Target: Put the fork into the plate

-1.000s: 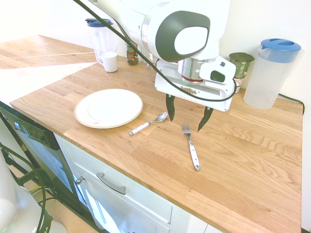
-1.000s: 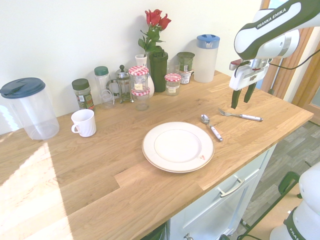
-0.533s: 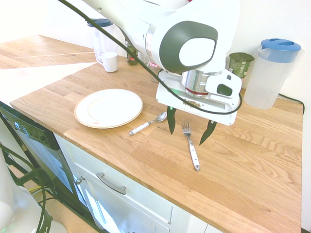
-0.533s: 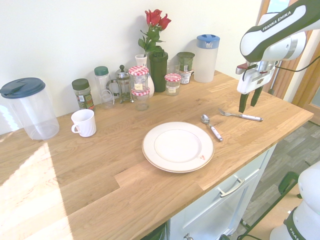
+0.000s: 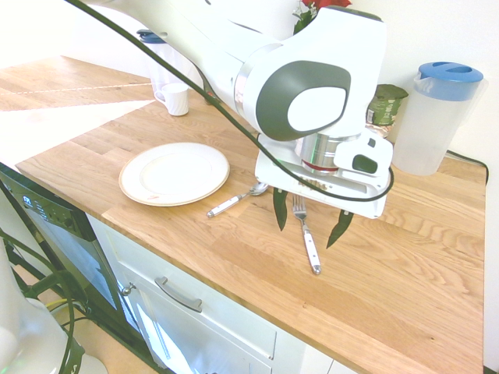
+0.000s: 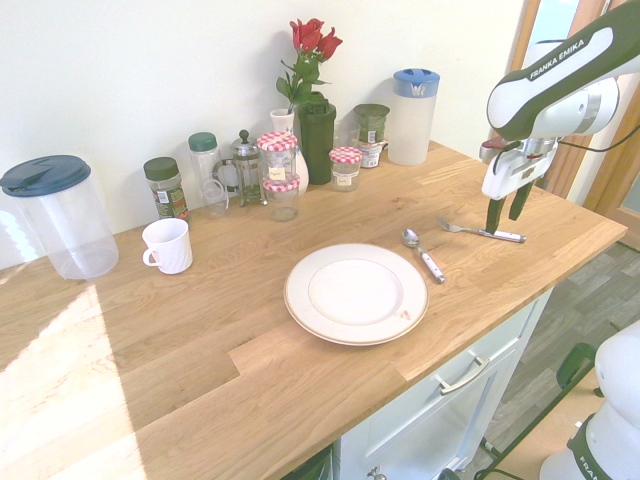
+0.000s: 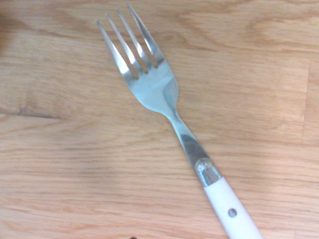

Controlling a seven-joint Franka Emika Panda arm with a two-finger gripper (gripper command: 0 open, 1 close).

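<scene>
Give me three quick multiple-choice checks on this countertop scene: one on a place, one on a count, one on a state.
1. Where does the fork lie?
A. on the plate
B. on the wooden countertop, beyond the spoon from the plate
C. in the mug

2. How many tines does the fork have?
A. two
B. three
C. four

3. How is the gripper?
A. open, empty, above the fork
B. shut on the fork
C. shut on the spoon

Answers:
1 B: the spoon lies between fork and plate on the countertop.
2 C: the wrist view shows four.
3 A: its fingers stand apart on either side of the fork, which lies flat.
</scene>
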